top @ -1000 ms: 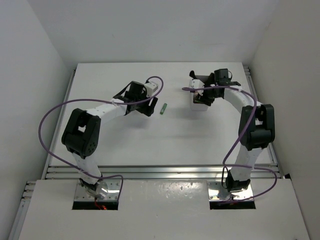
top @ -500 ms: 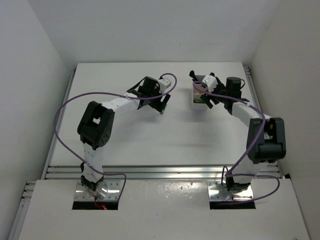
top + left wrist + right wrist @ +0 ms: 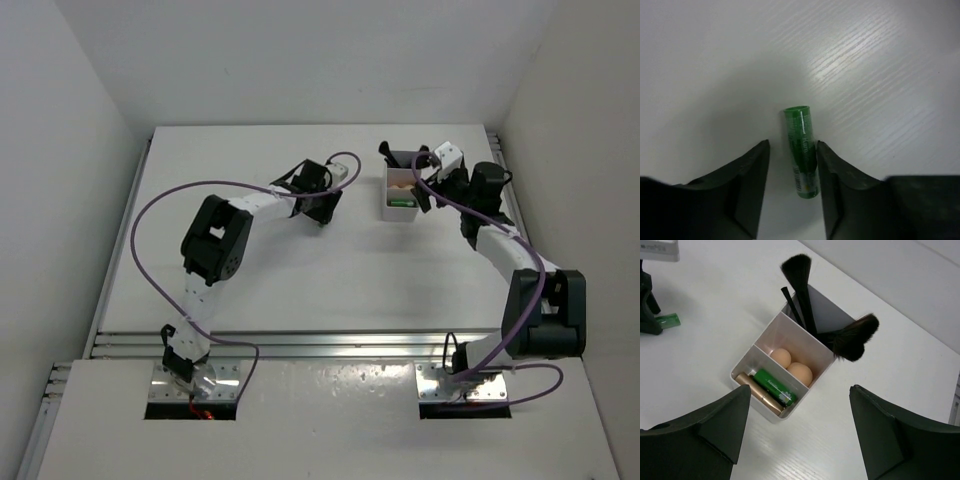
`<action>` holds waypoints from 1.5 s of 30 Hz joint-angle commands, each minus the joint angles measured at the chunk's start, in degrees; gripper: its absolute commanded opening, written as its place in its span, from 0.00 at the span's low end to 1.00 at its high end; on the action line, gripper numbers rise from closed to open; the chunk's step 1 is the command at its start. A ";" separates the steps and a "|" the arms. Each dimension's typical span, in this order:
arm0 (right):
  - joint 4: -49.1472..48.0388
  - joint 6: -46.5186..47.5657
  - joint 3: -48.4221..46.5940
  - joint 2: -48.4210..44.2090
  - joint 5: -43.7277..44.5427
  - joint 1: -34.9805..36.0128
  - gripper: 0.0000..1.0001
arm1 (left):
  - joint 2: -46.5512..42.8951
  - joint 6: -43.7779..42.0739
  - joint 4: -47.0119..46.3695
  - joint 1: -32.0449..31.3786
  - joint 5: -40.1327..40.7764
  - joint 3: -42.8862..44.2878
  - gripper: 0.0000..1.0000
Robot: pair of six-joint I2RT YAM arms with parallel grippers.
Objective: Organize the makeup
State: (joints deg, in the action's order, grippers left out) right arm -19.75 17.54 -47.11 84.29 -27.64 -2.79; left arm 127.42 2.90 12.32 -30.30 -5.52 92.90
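Observation:
A loose green tube (image 3: 801, 150) lies flat on the white table between the fingers of my left gripper (image 3: 792, 145). The jaws are open and astride it, the right finger close against it and a gap on the left. In the top view my left gripper (image 3: 325, 205) covers this tube. The white three-compartment box (image 3: 751, 359) holds black brushes (image 3: 801, 282) at the back, two peach sponges (image 3: 800, 374) in the middle, and another green tube (image 3: 774, 386) with a gold tube (image 3: 757, 392) in front. My right gripper (image 3: 800, 387) is wide open and empty, above and to the right of the box (image 3: 386, 195).
The loose green tube (image 3: 667, 320) and part of the left gripper show at the left edge of the right wrist view. Purple cables loop off both arms. White walls stand behind and at both sides of the table (image 3: 300, 280).
My left gripper has moved right and come down astride the green tube. My right gripper has drawn back to the right, off the box, leaving its contents in view.

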 commanded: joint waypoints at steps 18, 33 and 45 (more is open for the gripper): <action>-20.68 -26.24 3.43 -1.24 -3.30 -13.82 0.80 | -4.27 -25.97 2.55 -7.91 -4.82 17.39 0.00; -16.55 -18.86 6.77 -3.70 -2.51 -13.83 0.80 | 10.02 -24.08 -20.40 -12.59 -19.62 25.03 0.00; -16.11 -18.59 6.77 -3.52 -3.21 -14.00 0.80 | 11.11 -25.75 -19.70 -12.59 -17.94 25.76 0.31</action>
State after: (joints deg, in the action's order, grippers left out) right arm -34.17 -1.91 -40.40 82.35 -29.06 -16.75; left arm 142.34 -22.35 -4.80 -42.87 -22.22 120.09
